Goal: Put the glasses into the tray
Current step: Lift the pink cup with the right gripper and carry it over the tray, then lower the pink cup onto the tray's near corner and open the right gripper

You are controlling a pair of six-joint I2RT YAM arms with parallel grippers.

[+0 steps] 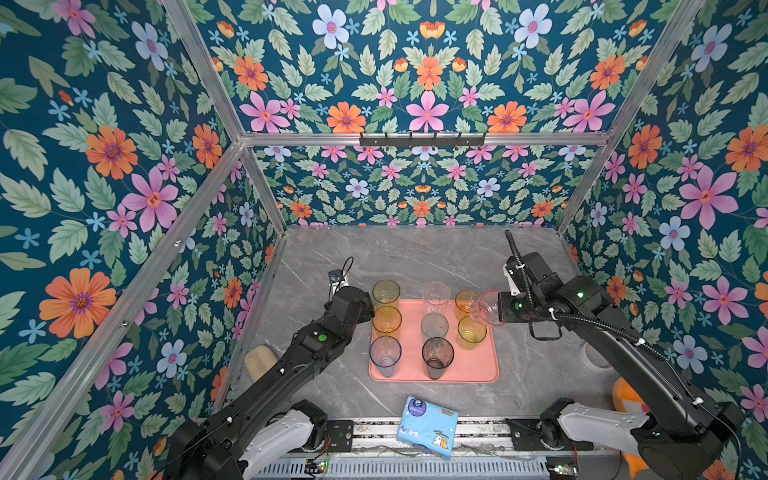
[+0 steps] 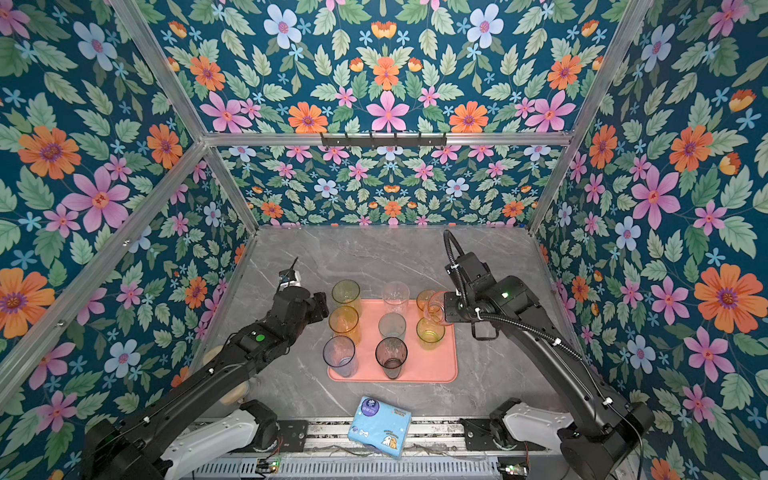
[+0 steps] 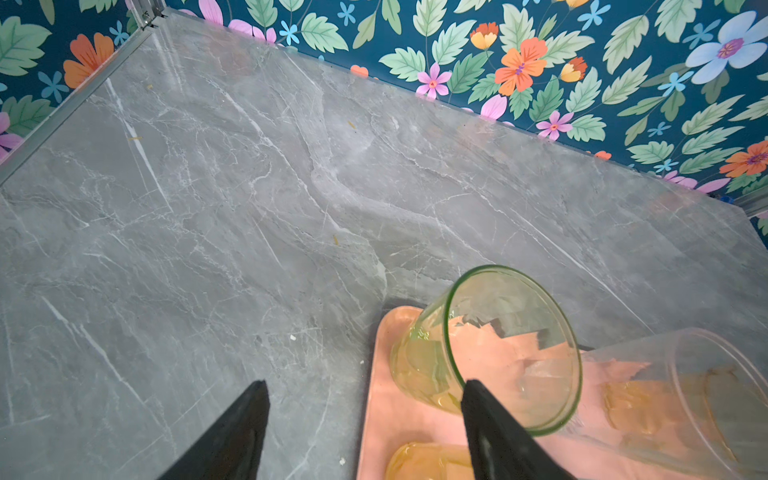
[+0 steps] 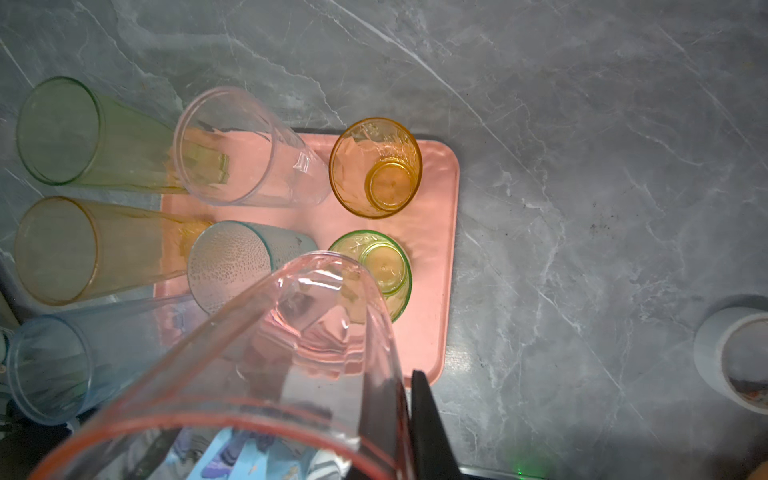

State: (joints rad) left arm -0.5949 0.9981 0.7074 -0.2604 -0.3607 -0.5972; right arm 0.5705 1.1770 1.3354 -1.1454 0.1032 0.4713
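The grey marble surface (image 1: 415,257) carries the salmon-pink tray (image 1: 478,370) at its middle. Eight tumblers stand upright on the tray, and only its 5 o'clock corner is bare. That corner looks like the one free spot, so I judge the step in hand to be setting the ninth glass there.

The pink glass (image 1: 488,308) hangs in the air near the tray's 2 o'clock corner. It lies almost on its side with its base pointing toward 9 o'clock, just above the short amber glass (image 1: 466,303) and the short green glass (image 1: 471,332). To do this well, the arm should carry it toward 5 o'clock before turning it upright. Its base must stay clear of those two rims and of the smoky dark glass (image 1: 437,355). Then it should go straight down until the base sits flat inside the raised rim.

The right claw (image 4: 401,419) is clenched on the pink glass at its mouth, seemingly pinching the wall with one finger inside and one outside. The left claw (image 3: 365,424) is spread wide and grasps nothing. It sits at the tray's 10 o'clock corner beside the tall yellow-green glass (image 3: 478,353); whether a finger touches that glass I cannot tell.
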